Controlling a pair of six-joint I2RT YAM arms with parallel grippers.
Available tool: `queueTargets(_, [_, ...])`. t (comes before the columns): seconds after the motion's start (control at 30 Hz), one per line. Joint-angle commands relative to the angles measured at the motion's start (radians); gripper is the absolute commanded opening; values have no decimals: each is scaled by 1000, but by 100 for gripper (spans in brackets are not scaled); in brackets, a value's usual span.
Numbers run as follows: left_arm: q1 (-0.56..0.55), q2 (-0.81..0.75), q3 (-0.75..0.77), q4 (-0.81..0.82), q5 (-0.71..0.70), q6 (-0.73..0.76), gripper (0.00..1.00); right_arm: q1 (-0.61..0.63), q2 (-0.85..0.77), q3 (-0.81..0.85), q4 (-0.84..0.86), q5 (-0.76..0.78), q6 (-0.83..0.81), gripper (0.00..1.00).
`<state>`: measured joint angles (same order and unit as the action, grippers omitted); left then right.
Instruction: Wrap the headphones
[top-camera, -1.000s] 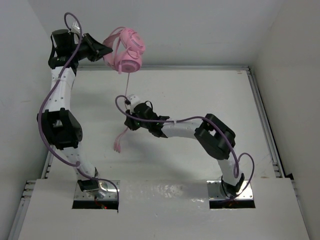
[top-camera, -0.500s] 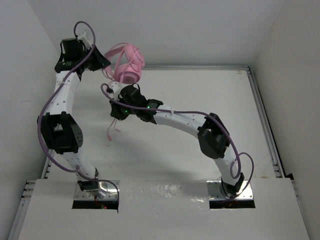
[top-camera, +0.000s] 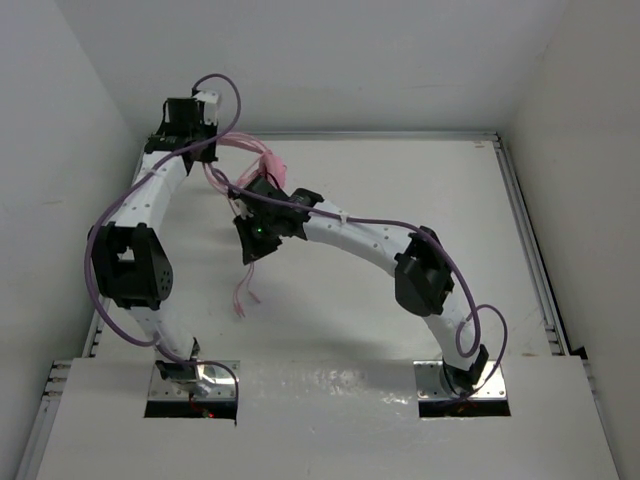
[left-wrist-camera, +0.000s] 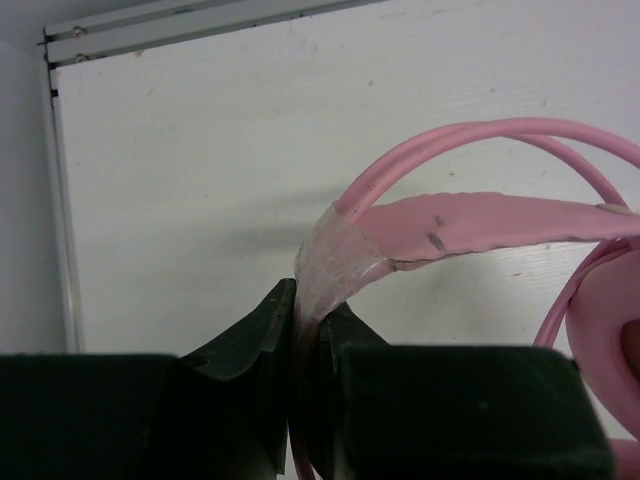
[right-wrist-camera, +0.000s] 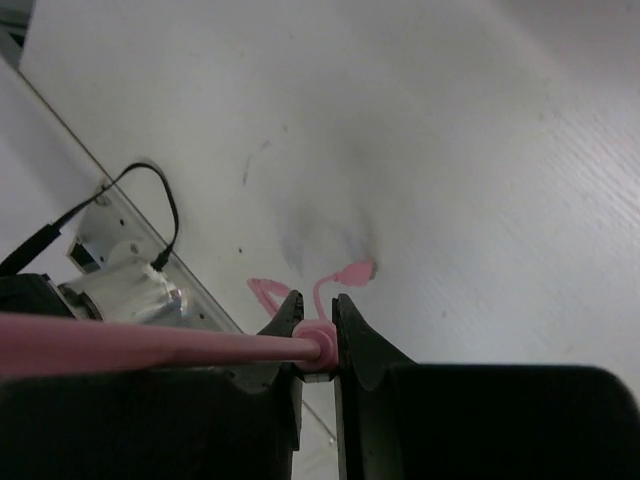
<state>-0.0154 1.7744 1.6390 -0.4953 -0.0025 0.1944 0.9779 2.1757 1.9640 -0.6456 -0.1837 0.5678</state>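
The pink headphones (top-camera: 271, 161) hang above the table's back left, partly hidden behind my right arm. My left gripper (top-camera: 222, 150) is shut on the headband; the left wrist view shows its jaws (left-wrist-camera: 302, 318) pinching the headband's tape-wrapped stretch (left-wrist-camera: 335, 262), with the band (left-wrist-camera: 480, 218) running right to an earcup (left-wrist-camera: 605, 330). Just in front of the headphones, my right gripper (top-camera: 250, 252) is shut on the thin pink cord (right-wrist-camera: 120, 345); the jaws (right-wrist-camera: 316, 335) hold it taut. The cord's loose end (top-camera: 240, 296) dangles down to the table, its plug (right-wrist-camera: 356, 272) showing below.
Metal rails run along the table's back edge (top-camera: 400, 133) and left edge (left-wrist-camera: 62, 190). White walls close in on the back and both sides. Purple robot cables (top-camera: 225, 95) loop off both arms. A metal arm base with a black wire (right-wrist-camera: 125, 285) lies below the right gripper.
The left arm brought the headphones down and nearer. The right gripper rose a little and turned, still holding the cord.
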Motion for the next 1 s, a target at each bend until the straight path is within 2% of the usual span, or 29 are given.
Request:
queueTargets(0.0, [-18, -63, -2, 135, -88, 83, 0, 16, -117, 134, -221, 65, 14, 0])
queueTargets(0.13, [-26, -70, -18, 143, -67, 91, 0, 16, -111, 210, -449, 194, -34, 0])
queueTargets(0.23, [-50, -85, -36, 139, -30, 128, 0, 16, -155, 165, -496, 356, -95, 0])
queueTargets(0.43, [-83, -98, -54, 106, -2, 166, 0, -7, -189, 213, -543, 579, -261, 0])
queueTargets(0.47, [-86, -105, -53, 100, 39, 177, 0, -14, -194, 198, -548, 652, -284, 0])
queueTargets(0.6, [-104, -122, -44, 31, 145, 234, 0, -85, -255, 70, -445, 766, -433, 0])
queueTargets(0.67, [-112, -127, -31, -3, 221, 257, 0, -116, -277, 61, -366, 780, -517, 0])
queueTargets(0.83, [-126, -150, -27, -95, 344, 267, 0, -219, -301, 67, -223, 710, -618, 0])
queueTargets(0.97, [-188, -170, -54, -126, 319, 316, 0, -235, -277, 119, -125, 714, -672, 0])
